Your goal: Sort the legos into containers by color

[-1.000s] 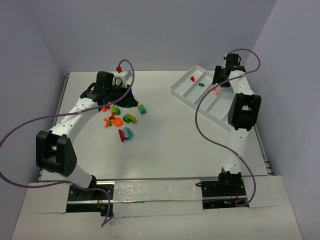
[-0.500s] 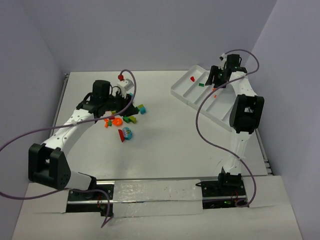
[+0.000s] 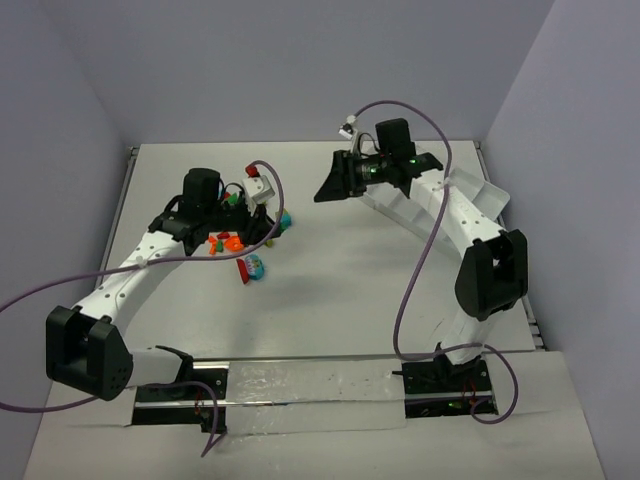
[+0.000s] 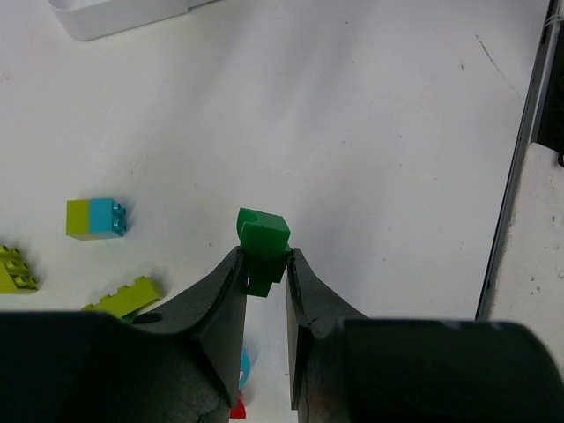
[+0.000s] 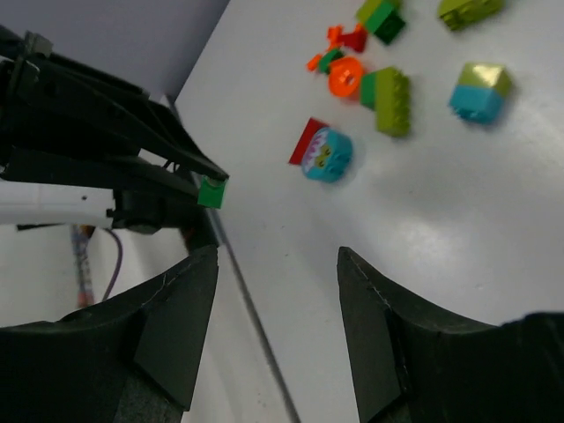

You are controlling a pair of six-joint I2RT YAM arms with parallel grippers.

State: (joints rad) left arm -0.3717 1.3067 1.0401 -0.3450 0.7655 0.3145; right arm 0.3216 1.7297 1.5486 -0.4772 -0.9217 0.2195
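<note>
Over the table (image 3: 340, 300), my left gripper (image 4: 263, 264) pinches one green lego (image 4: 263, 240), my right gripper (image 5: 278, 269) hangs open and empty, and a pile of legos (image 3: 235, 243) lies well apart from the tray (image 4: 115, 16), so I think lots of sorting is left.

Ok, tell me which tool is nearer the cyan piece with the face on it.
Left. The left tool, shut on a green brick, hangs just beyond the cyan piece; the right tool, open, sits farther off, beyond it and to the right.
</note>
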